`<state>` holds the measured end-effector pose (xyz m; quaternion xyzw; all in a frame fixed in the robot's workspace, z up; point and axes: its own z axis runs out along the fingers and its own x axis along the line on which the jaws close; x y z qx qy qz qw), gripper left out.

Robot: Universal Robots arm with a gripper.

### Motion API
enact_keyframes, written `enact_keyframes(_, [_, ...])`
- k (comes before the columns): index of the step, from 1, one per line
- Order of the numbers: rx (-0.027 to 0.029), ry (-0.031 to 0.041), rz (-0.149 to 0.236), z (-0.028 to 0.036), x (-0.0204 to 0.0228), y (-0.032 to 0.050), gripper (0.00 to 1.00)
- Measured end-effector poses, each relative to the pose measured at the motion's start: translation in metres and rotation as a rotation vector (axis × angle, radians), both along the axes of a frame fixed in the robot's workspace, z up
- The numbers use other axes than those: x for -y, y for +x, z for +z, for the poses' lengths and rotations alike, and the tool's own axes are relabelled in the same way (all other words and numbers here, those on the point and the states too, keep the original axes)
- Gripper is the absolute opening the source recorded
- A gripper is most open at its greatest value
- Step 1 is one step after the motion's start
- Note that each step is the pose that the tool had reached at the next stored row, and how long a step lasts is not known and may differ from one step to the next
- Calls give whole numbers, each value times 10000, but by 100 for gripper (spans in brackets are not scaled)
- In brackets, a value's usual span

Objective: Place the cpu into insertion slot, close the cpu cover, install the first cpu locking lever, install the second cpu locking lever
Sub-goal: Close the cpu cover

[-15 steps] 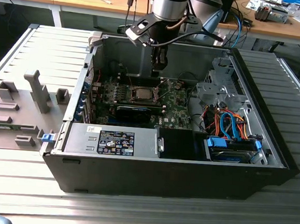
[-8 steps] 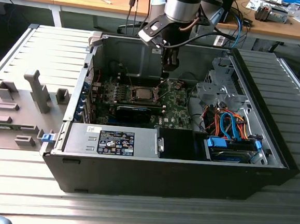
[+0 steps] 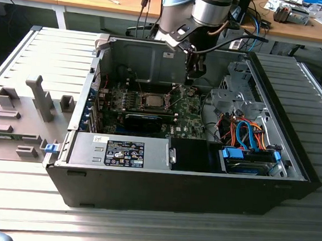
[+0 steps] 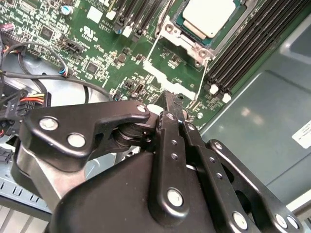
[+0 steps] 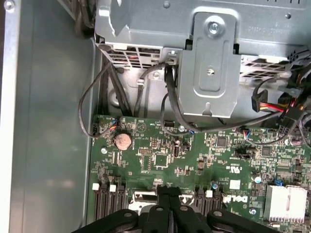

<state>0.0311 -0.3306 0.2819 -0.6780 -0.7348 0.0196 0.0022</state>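
cpu [image 4: 210, 17] in place | cpu cover [image 4: 187, 46] looks closed | locking levers [image 4: 152, 44] seem unlatched | my tool [image 4: 167, 102] pinched together, empty

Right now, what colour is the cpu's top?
Dull silver-grey; the cpu shows best in the second wrist view.

Top of the computer case [image 3: 199, 196] lay wide open, plenty of air over the motherboard [image 3: 189, 116]. The gripper [image 3: 193, 74], fingers pressed together, sat in that gap, hard by the grey case wall [image 3: 143, 58]. On the exterior view's right, the drive cage [image 3: 235, 95] and a tangle of orange and blue cables [image 3: 249, 136] crowded in. The long black card [image 3: 144, 121] and the power supply [image 3: 119, 151] walled off the near side. Thin black wires [image 5: 97, 104] looped over the board's edge.
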Motion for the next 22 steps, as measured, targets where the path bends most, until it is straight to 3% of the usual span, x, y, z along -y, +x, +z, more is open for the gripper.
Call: enact_keyframes(22, [0, 1, 0, 0, 0, 213, 11])
